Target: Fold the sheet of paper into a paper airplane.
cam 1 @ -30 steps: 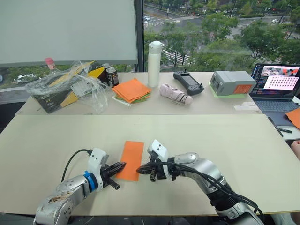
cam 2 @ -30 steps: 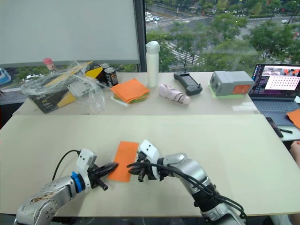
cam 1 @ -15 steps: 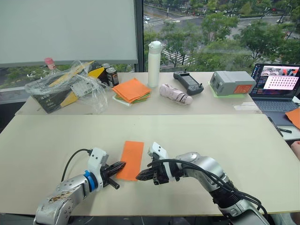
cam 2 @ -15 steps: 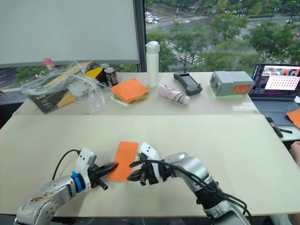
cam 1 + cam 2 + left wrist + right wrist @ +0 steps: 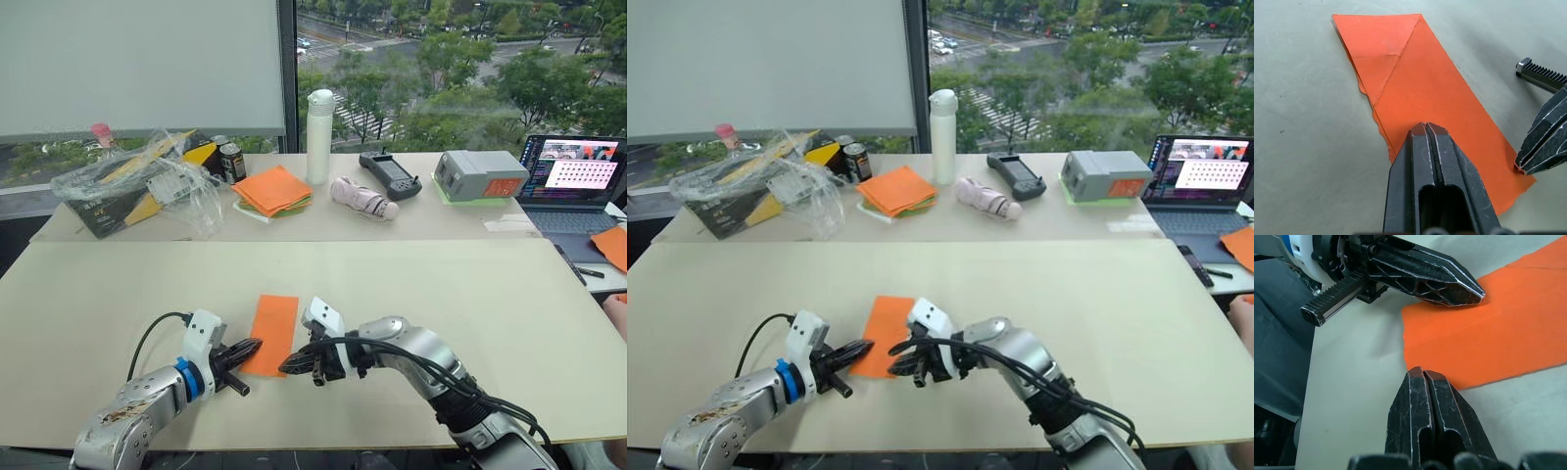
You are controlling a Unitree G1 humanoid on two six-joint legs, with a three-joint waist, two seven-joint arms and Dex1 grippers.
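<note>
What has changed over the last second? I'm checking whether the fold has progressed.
The right gripper slid slightly toward the robot along the right edge of the sheet of paper, its fingers shut and beside the paper, not holding it. The left gripper kept its shut tips on the paper by the middle of its left edge. The paper lies as before.

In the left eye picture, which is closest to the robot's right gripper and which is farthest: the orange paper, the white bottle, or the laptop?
From the right gripper:
1. The sheet of paper, right beside its tip on the near table.
2. The white bottle, straight ahead on the far table.
3. The laptop, at the far right corner.
</note>
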